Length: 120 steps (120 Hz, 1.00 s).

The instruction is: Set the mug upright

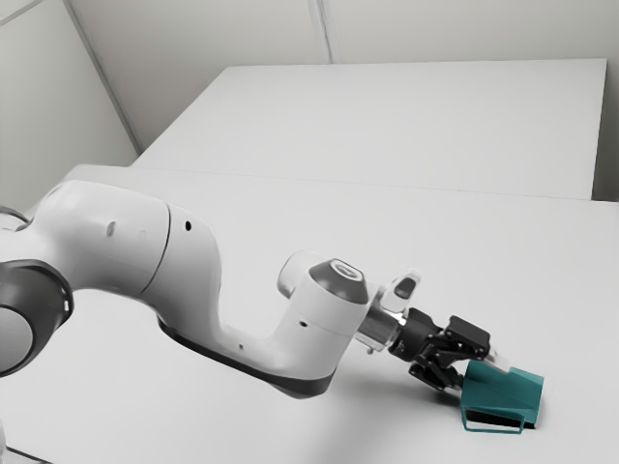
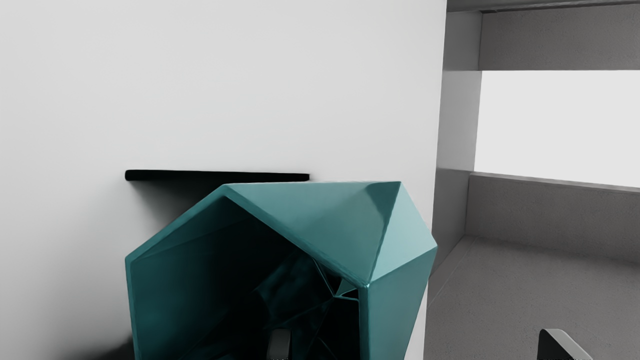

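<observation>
The teal mug (image 1: 513,389) lies on its side near the table's front, at the exterior view's right, with its handle (image 1: 493,429) toward the viewer. My gripper (image 1: 478,374) is at the mug's mouth, fingers apart. In the wrist view the faceted mug (image 2: 320,215) turns its dark opening toward my hand. Open, the gripper (image 2: 420,344) has one fingertip in front of or within that opening and the other outside, beyond the mug's wall. Whether either finger touches the wall I cannot tell.
The white table (image 1: 242,232) spreads around the arm, with a pale raised panel (image 1: 416,126) behind it. In the wrist view, a thin black strip (image 2: 217,175) shows beside the mug, and the table's edge runs close past the mug, with a grey floor (image 2: 500,300) beyond.
</observation>
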Each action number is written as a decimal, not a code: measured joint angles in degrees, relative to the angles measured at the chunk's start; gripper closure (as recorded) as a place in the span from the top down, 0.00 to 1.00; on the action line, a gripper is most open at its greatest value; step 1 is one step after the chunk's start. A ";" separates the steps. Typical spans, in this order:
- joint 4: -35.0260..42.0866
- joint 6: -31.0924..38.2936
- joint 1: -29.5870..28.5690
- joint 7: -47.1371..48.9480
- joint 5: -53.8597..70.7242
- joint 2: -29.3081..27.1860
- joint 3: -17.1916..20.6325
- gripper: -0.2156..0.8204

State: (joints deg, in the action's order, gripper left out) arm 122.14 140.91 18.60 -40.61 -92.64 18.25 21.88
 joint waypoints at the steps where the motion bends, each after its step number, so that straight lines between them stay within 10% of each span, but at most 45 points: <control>1: -0.01 0.02 0.02 0.00 0.00 0.02 0.00 0.69; 62: -0.04 0.48 0.38 0.12 0.10 0.05 0.00 0.16; 120: 0.47 0.83 0.24 1.00 4.38 -5.77 -0.13 0.04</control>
State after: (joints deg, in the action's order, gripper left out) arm 122.61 141.74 18.84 -39.61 -88.26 12.49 21.75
